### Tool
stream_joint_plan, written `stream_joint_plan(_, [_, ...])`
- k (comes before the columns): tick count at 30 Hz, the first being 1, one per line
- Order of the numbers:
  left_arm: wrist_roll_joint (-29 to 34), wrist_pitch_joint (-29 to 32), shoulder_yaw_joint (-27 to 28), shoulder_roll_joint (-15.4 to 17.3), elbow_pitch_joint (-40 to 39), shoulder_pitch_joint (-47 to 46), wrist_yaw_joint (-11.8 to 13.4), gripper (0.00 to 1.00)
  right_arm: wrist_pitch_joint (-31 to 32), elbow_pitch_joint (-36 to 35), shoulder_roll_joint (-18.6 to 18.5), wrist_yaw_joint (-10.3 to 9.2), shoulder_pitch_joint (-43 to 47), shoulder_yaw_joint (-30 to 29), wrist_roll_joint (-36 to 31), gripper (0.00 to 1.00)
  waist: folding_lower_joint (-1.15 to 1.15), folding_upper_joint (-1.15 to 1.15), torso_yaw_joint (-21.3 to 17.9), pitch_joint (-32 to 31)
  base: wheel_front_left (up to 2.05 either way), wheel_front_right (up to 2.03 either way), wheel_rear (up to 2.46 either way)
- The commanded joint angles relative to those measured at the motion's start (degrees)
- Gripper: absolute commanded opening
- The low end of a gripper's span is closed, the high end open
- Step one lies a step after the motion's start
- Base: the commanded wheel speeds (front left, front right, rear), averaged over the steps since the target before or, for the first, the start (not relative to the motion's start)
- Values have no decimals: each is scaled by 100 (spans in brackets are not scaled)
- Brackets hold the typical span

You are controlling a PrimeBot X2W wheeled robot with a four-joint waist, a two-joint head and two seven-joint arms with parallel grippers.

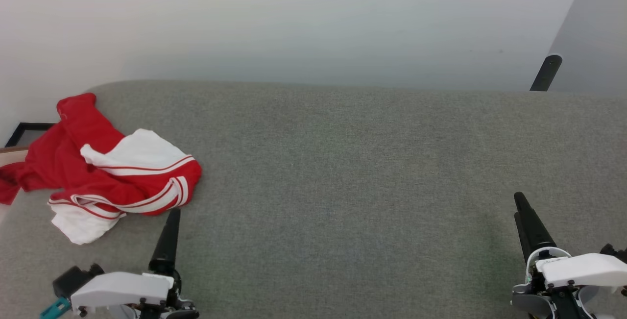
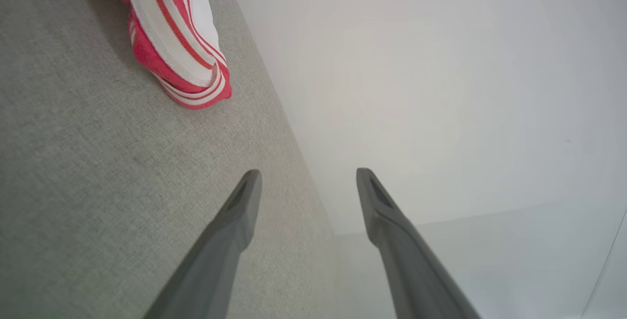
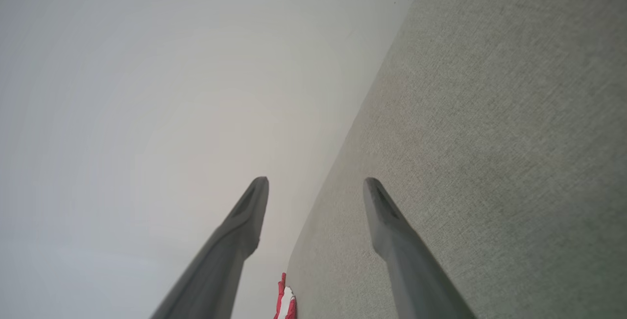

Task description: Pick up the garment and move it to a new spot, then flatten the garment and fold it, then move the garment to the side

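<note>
2 empty pincers, I see, both spread wide: left pincer (image 2: 308, 182) lower left, right pincer (image 3: 316, 189) lower right. The garment (image 1: 112, 172) lies crumpled on the grey tabletop (image 1: 343, 186), frame's left, just above the left pincer.

The garment (image 1: 112, 172), at nine o'clock in the head view, is soft, matt, creased cloth. The table (image 1: 343, 162) is covered in grey woven cloth, matt and slightly rough. The wall (image 1: 313, 25) at twelve is smooth and matt. The left gripper (image 2: 308, 177) and right gripper (image 3: 316, 184) have dark, smooth, matt fingers. Their white shells (image 1: 122, 287) look like smooth plastic. The pole (image 1: 546, 71) at two is black, faintly shiny.
</note>
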Motion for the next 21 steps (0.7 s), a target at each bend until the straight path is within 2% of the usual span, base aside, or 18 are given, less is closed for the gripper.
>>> stream_joint_plan(1, [278,-64,-39,89,-74,-198,31,100,-83,-17,-116,2,-225,113,-246,100,0,0,-1,-3,0,0,0])
stream_joint_plan(21, [2618,-476,-281,318,-223,-137,152,100,-513,377,-327,3,-592,497,-2443,100,0,0,-12,-5,0,0,0])
